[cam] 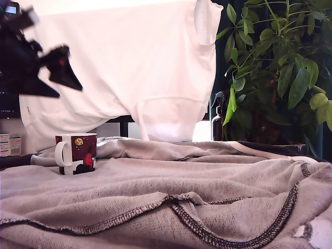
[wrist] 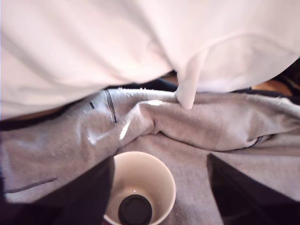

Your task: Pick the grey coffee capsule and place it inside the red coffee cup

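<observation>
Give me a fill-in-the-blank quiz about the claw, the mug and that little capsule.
The red coffee cup has a ____ handle.
The grey coffee capsule lies ____ the cup.
The claw hangs above the cup, holding ____.
In the exterior view, the black spray bottle stands beside a leafy green ____.
Missing words: white; inside; nothing; plant.

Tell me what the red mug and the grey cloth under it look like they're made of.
The red coffee cup looks like glazed ceramic: glossy printed wall, smooth white inside with a small highlight. The grey cloth looks like soft knit fabric: matte, wrinkled, with dark stitched seams.
</observation>
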`<state>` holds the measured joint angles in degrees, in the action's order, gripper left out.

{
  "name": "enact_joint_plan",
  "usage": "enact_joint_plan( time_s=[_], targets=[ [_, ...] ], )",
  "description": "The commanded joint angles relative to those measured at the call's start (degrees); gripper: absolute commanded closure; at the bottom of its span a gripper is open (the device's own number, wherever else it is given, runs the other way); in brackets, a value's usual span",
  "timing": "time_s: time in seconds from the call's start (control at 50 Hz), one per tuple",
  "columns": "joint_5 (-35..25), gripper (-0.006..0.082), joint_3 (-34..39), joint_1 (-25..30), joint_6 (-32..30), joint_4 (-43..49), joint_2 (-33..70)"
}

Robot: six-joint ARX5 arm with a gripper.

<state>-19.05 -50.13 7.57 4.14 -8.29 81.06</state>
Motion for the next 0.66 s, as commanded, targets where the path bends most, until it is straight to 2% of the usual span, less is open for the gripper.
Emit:
enact_joint_plan(
  time_s=[0.0,0.32,0.64],
  targets=[
    [0.0,0.0748,-0.5,-1.0,-0.1,2.8,-2.0],
    [0.7,0.0748,-0.5,-3.1,-0.1,14.6,-12.7],
    [0.6,0.0748,-0.5,-3.2,-0.1,18.7,-14.8]
  ],
)
